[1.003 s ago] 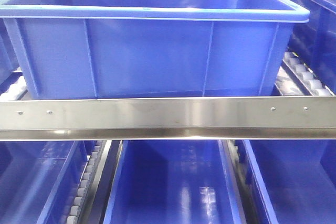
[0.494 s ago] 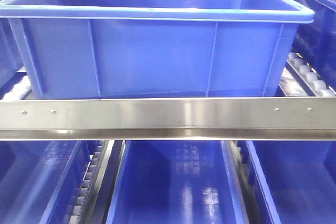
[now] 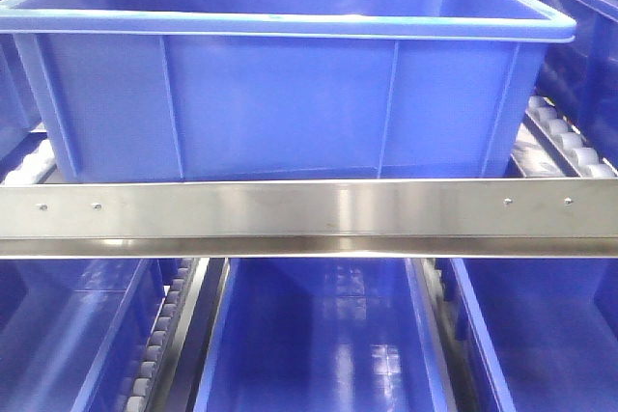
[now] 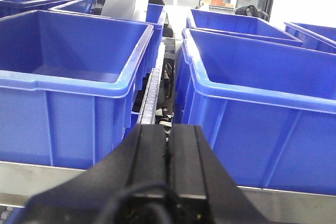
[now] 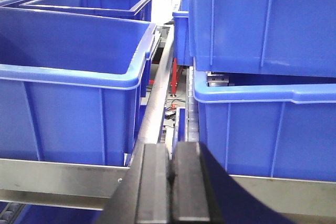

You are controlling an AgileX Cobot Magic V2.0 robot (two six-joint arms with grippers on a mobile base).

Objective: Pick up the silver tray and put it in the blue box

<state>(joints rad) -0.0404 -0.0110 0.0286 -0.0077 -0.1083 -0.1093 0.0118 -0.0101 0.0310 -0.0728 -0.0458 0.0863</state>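
Behind the steel rail (image 3: 309,219), the blue box (image 3: 280,103) sat on rollers; left tool (image 4: 168,137) and right tool (image 5: 169,156) had jaws pressed together, gripping nothing.

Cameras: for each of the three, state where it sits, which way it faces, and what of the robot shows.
Front view: faces the side of one blue box across a steel rail; no robot part shows.
Left wrist view: behind the shut left gripper, looking between two blue boxes along a roller track.
Right wrist view: behind the shut right gripper, facing more blue boxes.
Shared: every view shows boxes and rail; no tray.
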